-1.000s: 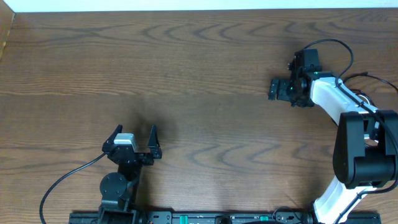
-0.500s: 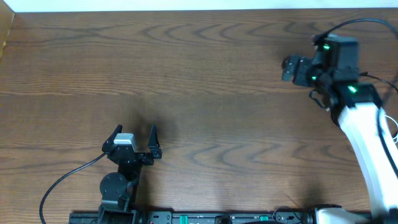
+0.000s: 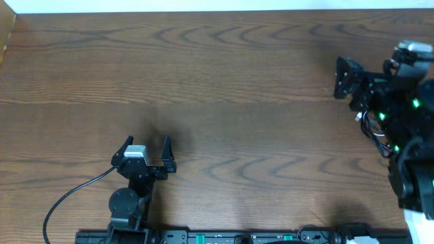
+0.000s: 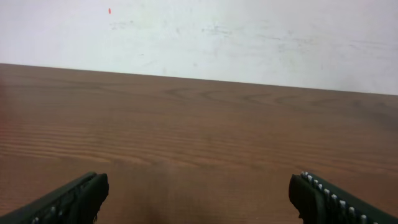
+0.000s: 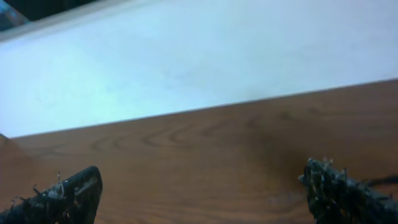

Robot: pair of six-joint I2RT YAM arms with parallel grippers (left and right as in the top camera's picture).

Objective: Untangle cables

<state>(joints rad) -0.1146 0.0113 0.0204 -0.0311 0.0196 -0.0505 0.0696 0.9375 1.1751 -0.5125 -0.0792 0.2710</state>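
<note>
The cables can be made out in the overhead view, dark and with a white plug, just below the right gripper. The only other possible trace is a thin dark strand (image 5: pixel 376 181) at the right edge of the right wrist view, just beside the finger there, and it is too blurred to identify. The left gripper (image 3: pixel 147 143) sits low near the front edge of the table (image 3: pixel 217 81), its two fingers spread wide with only bare wood between them. The left wrist view shows the same, with one finger tip in each lower corner of the picture. The right gripper (image 3: pixel 342 78) is far over at the right side, well apart from the left one. From above its fingers are hard to separate, but its own camera shows them spread wide, one in each lower corner, pinching nothing. Loops of thick black wire (image 3: pixel 369 122) hang beside the right arm, and another black wire (image 3: pixel 68 196) trails from the left arm toward the front left. The table is dark brown wood with strong grain. A black rail (image 3: pixel 203 238) runs along its front edge, and a white wall (image 4: pixel 249 37) with faint scuffs and a small red dot (image 4: pixel 109 10) rises behind its far edge.
</note>
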